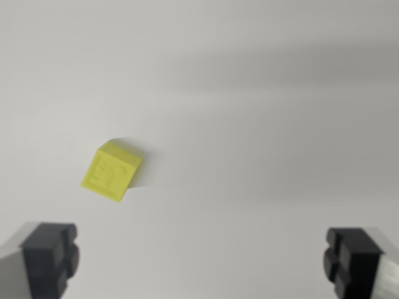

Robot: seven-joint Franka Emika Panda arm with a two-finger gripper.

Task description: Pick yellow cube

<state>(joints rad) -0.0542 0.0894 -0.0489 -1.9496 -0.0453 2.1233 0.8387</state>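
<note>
One yellow cube [113,171] rests on a plain white surface [262,124].

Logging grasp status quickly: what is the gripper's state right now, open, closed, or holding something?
Gripper: open, holding nothing; the small yellow plastic cube lies apart on the white surface, ahead of the fingers.

No readable text, label, brand or number anywhere. Yellow cube [112,172], ahead of gripper [202,258] and toward wrist view's left, carries raised relief marks on face turned to camera; marks too blurred to read as letters or a sign. White surface [262,124] around it bare of print. Black fingertips [51,255] show no marking.
</note>
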